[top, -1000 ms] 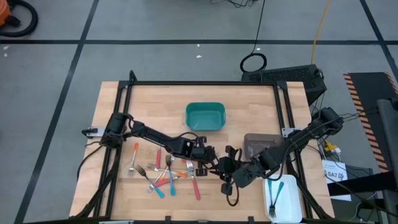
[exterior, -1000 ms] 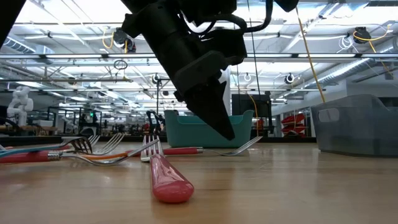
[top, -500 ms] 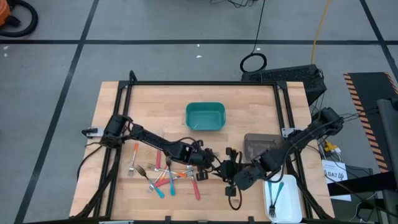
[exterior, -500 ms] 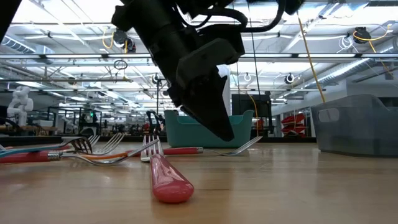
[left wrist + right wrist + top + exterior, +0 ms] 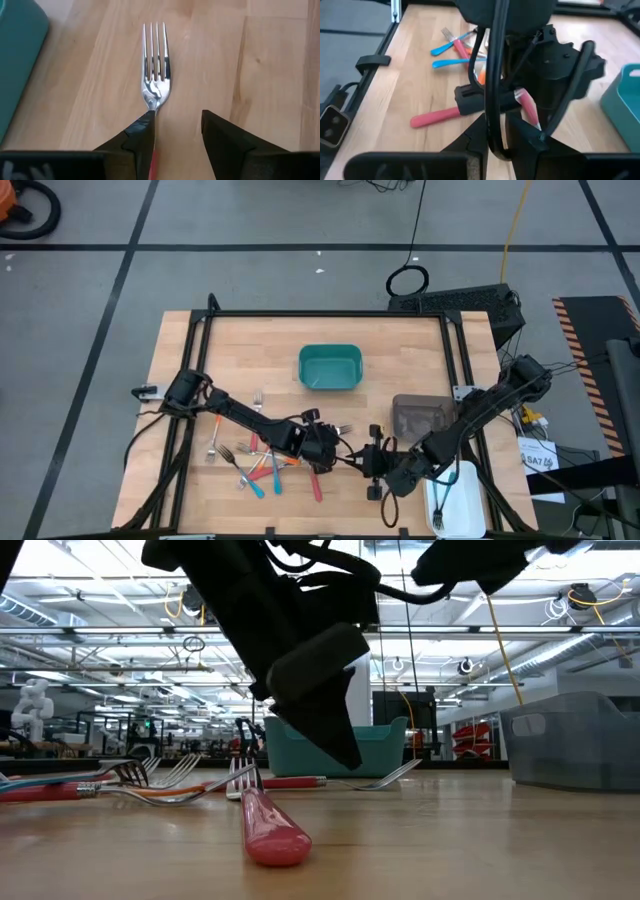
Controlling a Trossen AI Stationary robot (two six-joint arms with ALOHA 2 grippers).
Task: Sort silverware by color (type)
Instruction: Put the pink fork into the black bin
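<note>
Red, orange and blue-handled forks of the silverware point(image 5: 258, 463) lie in a loose pile left of centre. My left gripper point(image 5: 176, 127) hangs open, low over one red-handled fork point(image 5: 156, 65) that lies flat on the table; the handle runs back between the fingers, and the neck passes one fingertip. In the high view that gripper point(image 5: 328, 448) is right of the pile. My right gripper point(image 5: 378, 472) hovers just beyond it, its fingers point(image 5: 475, 135) a narrow gap apart, with a dark cable hanging across the gap. My left gripper stands over the red fork with a finger on either side of its handle point(image 5: 153, 161). One fingertip point(image 5: 145, 125) lies right by the fork's neck, and I cannot tell whether it touches. The fork lies flat on the wood.
A teal bin point(image 5: 330, 367) stands at the far middle and a grey bin point(image 5: 420, 415) at the right. A white tray point(image 5: 455, 495) at the near right holds a blue fork. A pink-red handle point(image 5: 270, 835) lies close to the low camera.
My left gripper has moved toward the table's near edge and opened its fingers over the red fork. The forks on the table have stayed where they were. My right gripper has drifted a little toward the near edge.
</note>
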